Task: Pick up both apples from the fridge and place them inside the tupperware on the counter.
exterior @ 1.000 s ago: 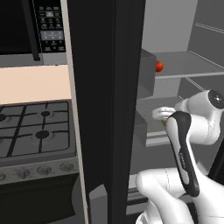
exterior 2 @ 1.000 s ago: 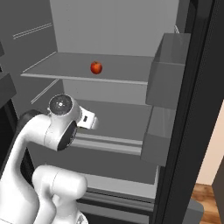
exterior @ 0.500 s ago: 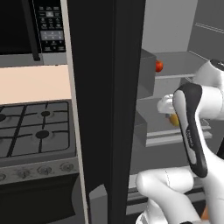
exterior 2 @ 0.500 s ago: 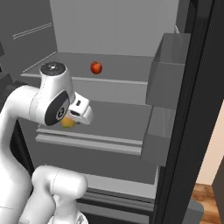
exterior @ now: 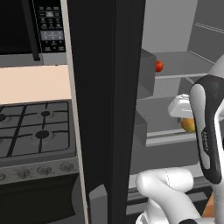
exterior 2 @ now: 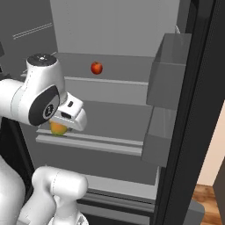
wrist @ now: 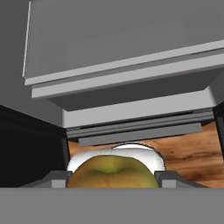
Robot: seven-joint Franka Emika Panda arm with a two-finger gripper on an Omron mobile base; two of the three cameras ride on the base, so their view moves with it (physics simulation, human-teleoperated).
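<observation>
My gripper [exterior 2: 61,125] is shut on the yellow-orange apple [exterior 2: 58,128] at the front edge of the fridge's [exterior 2: 114,26] middle shelf. In the hand view the apple [wrist: 113,169] sits between the two fingertips of the gripper [wrist: 113,178]. From the left base view the same apple [exterior: 189,125] peeks out under the white hand, half hidden by my dark forearm. The red apple [exterior 2: 96,67] rests alone on the shelf above, also seen as the red apple [exterior: 159,66] past the door. The tupperware and the counter are out of view.
The thick black fridge door [exterior: 105,109] stands open between the fridge and the gas stove [exterior: 35,127], with a microwave [exterior: 48,26] above. Grey door bins [exterior 2: 169,70] jut out on the right. Wooden floor [exterior 2: 211,197] lies below.
The hand has drawn back from the middle shelf toward the fridge's front with the yellow-orange apple in it, and the forearm has swung upright. The red apple has not moved.
</observation>
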